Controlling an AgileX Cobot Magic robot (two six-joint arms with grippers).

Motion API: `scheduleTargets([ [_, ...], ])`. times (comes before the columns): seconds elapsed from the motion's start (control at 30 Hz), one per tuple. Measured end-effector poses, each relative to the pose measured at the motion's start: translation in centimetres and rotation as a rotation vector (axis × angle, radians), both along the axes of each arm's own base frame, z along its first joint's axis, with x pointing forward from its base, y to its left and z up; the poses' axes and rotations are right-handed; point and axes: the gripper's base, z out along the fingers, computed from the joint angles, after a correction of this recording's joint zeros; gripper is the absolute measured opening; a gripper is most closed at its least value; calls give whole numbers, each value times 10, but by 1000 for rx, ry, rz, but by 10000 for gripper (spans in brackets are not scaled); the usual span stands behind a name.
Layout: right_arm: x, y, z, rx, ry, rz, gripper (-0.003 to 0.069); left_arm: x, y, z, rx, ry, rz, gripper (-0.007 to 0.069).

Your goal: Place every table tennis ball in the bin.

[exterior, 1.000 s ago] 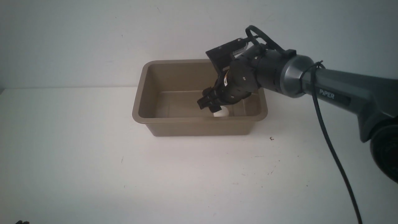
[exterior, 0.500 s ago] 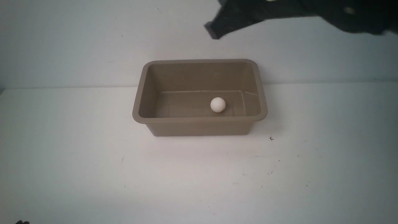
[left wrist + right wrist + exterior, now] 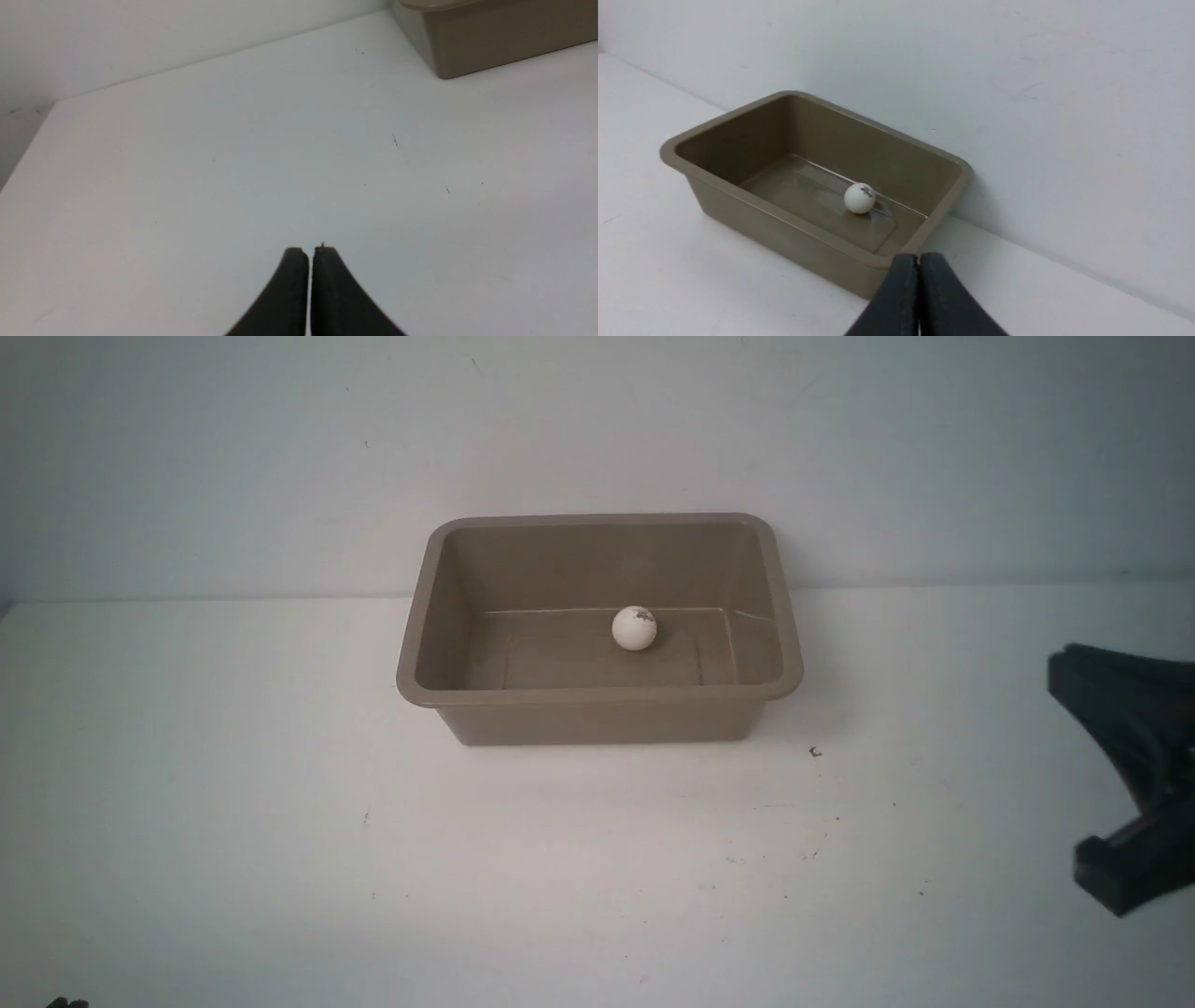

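The bin (image 3: 490, 42) runs off the left wrist view — the table tennis ball's (image 3: 635, 628) mark, perhaps lettering, is unreadable.

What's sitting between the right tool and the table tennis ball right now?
Bare table, then the bin wall; the ball lies inside. The right wrist view shows the wall before the right tool.
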Motion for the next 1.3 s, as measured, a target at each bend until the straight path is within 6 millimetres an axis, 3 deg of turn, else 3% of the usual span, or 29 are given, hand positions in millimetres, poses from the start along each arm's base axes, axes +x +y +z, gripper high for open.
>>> scheduleTargets([
  [0.2, -15, -2, -8, 79, 8, 68, -12, 0, 0, 0, 0, 0, -1, -4],
  [0.63, -18, 1, -17, 62, 36, 119, -12, 0, -1, 0, 0, 0, -12, -4],
  [0.9, -27, -10, -17, 79, -3, 89, -12, 0, -1, 0, 0, 0, -12, -4],
  [1.03, -44, -23, -36, 108, -6, 49, -12, 0, -1, 0, 0, 0, -12, -4],
  [1.17, -59, -29, -76, 93, 25, 13, -12, 0, -1, 0, 0, 0, -12, -4],
  [1.3, -65, -30, -97, 98, 57, 7, -12, 0, -1, 0, 0, 0, -12, -4],
])
